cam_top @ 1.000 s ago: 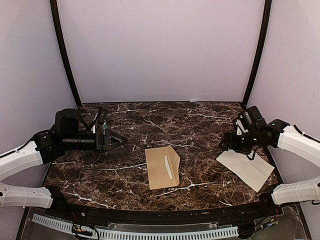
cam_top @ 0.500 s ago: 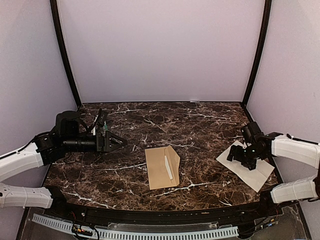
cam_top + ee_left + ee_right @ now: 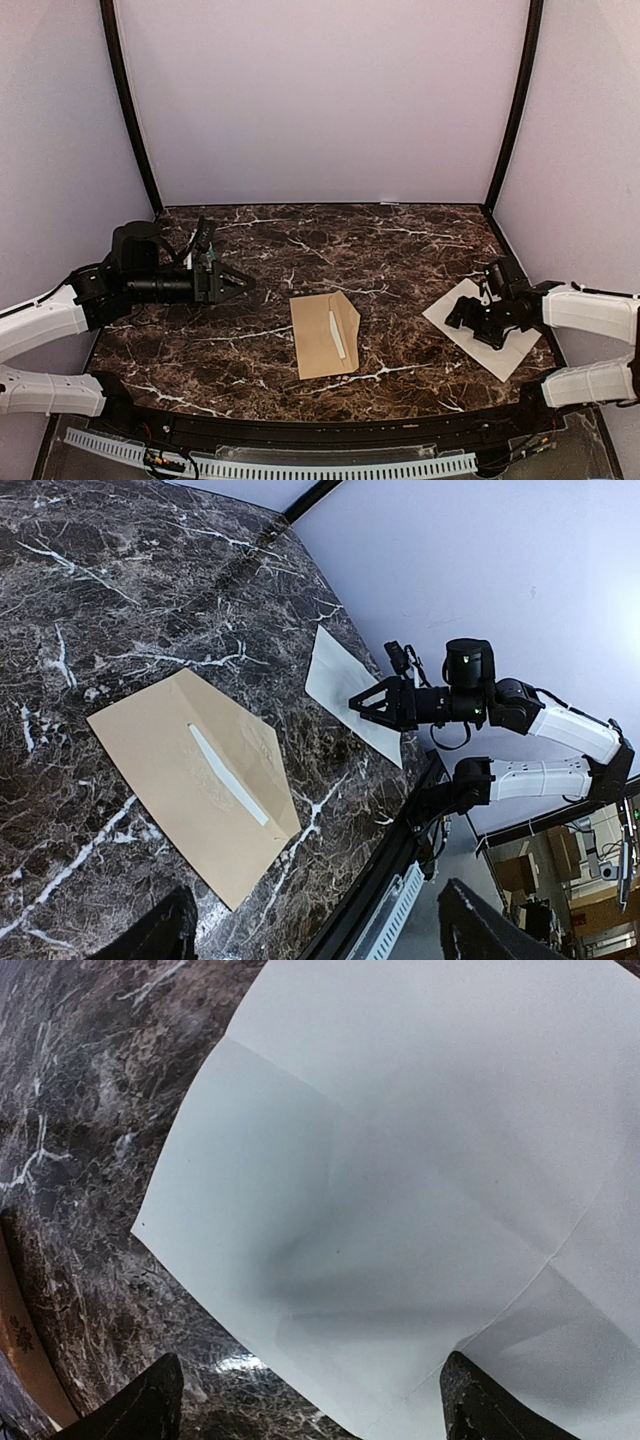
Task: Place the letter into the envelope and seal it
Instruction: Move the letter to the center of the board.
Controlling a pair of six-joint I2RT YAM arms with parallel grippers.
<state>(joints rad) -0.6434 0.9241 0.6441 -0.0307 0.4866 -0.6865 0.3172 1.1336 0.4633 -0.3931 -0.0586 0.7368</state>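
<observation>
Right gripper [image 3: 458, 320], jaws spread wide, hangs low over the letter [image 3: 505, 358] at right. Left gripper [image 3: 243, 283] is also spread, mid-left, with the envelope [image 3: 322, 335] at centre.

Top cam: high at 6 o'clock, faces 12 over whole surface [image 3: 400, 240]. Left wrist cam: low, looks toward 3 o'clock; shares envelope [image 3: 190, 780] w/ top. Right wrist cam: v. close above letter [image 3: 400, 1160].

One envelope [image 3: 323, 335] sits at the middle and one letter [image 3: 512, 358] at the right, on one marble table [image 3: 300, 240]. There are two grippers: left gripper [image 3: 245, 283] and right gripper [image 3: 455, 315].
</observation>
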